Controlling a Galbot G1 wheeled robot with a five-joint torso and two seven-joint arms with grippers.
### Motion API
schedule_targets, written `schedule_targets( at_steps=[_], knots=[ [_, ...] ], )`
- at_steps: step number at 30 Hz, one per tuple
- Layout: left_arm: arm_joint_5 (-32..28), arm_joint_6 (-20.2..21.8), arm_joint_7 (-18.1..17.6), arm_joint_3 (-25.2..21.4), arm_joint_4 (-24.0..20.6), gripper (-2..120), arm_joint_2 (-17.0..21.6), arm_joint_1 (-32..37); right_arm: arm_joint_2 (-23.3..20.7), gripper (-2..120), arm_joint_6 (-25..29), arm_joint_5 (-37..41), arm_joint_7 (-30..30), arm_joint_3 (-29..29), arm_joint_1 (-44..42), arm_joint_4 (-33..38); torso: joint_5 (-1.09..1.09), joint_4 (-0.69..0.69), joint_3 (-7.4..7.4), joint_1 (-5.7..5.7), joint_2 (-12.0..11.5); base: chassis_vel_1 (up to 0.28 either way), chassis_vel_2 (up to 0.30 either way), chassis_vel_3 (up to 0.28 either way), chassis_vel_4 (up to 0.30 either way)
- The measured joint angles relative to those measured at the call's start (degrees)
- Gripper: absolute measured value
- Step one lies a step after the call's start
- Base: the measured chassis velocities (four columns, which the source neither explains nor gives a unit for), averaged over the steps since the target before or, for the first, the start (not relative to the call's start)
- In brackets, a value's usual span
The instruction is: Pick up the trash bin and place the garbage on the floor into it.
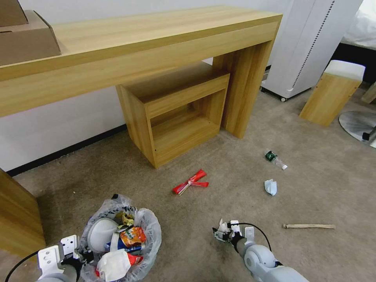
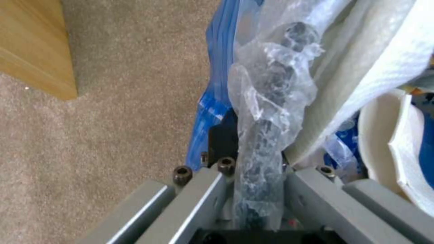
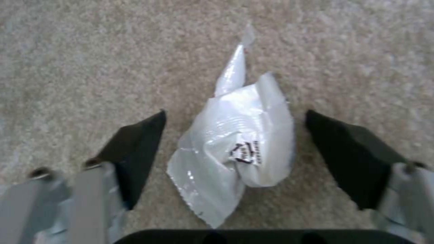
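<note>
The trash bin (image 1: pixel 150 235), lined with a crinkly plastic bag, stands on the beige carpet floor (image 1: pixel 235 196) at lower left, packed with cartons, an orange packet and white pieces. My left gripper (image 1: pixel 80 256) is shut on the bin's bagged rim (image 2: pixel 264 112). My right gripper (image 3: pixel 235 113) is open just above the floor, with a crumpled white wrapper (image 3: pixel 235 149) between its fingers (image 3: pixel 135 145); in the head view this gripper (image 1: pixel 220 232) is at lower centre. Also on the floor lie a red wrapper (image 1: pixel 190 182), a green-label bottle (image 1: pixel 275 158), crumpled white paper (image 1: pixel 270 186) and a wooden stick (image 1: pixel 308 226).
A long wooden desk (image 1: pixel 156 43) with a small shelf unit (image 1: pixel 176 113) under it runs along the wall. A wooden stool (image 1: pixel 333 94), a white appliance on wheels (image 1: pixel 305 47) and a chair base (image 1: pixel 358 123) stand at right. A wooden panel (image 1: pixel 17 219) is close on the left.
</note>
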Motion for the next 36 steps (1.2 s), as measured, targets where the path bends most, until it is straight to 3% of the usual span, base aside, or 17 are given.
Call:
schedule_targets(
  at_steps=[7,20,28,32,34,35,36],
  knots=[
    [1.03,-0.27,0.03,0.13,-0.3,0,-0.4,0.56,-1.08,55,0.25,-0.23,0.0,-0.01,-0.3,0.27,0.04,0.02,0.01,0.0,-0.01,0.0,0.0,0.0,0.0],
    [3.31,-0.93,0.39,0.66,-0.21,0,-1.44,0.61,-3.02,3,0.77,0.48,0.29,-1.78,0.36,2.21,0.05,0.03,0.03,0.01,-0.02,0.0,0.0,0.0,0.0],
    [3.35,-0.83,0.2,0.31,-1.01,0,-1.51,1.26,-3.99,0,1.21,1.18,-0.28,-0.45,0.09,5.35,0.04,0.03,0.02,0.0,-0.02,0.0,0.0,0.0,0.0],
    [1.45,-0.55,-0.75,-0.43,-2.01,0,-0.82,1.69,-5.49,0,4.26,1.46,-4.5,2.72,-0.41,9.62,0.02,0.02,0.02,0.01,-0.02,0.0,0.0,0.0,0.0],
    [0.59,-0.41,-1.18,-0.83,-2.45,0,-0.48,1.84,-6.05,0,12.98,-0.39,-13.84,4.29,0.06,9.93,0.02,0.0,0.03,0.01,-0.02,0.0,0.0,0.0,0.0],
    [-0.47,-0.22,-1.67,-1.26,-3.06,0,-0.11,2.07,-6.5,0,22.15,-0.85,-24.15,5.67,1.34,9.74,0.07,0.02,0.01,0.0,-0.02,0.0,0.0,0.0,0.0],
    [-0.47,-0.22,-1.67,-1.26,-3.06,0,-0.11,2.07,-6.5,0,22.15,-0.85,-24.15,5.67,1.34,9.74,0.07,0.02,0.01,0.0,-0.02,0.0,0.0,0.0,0.0]
  ],
)
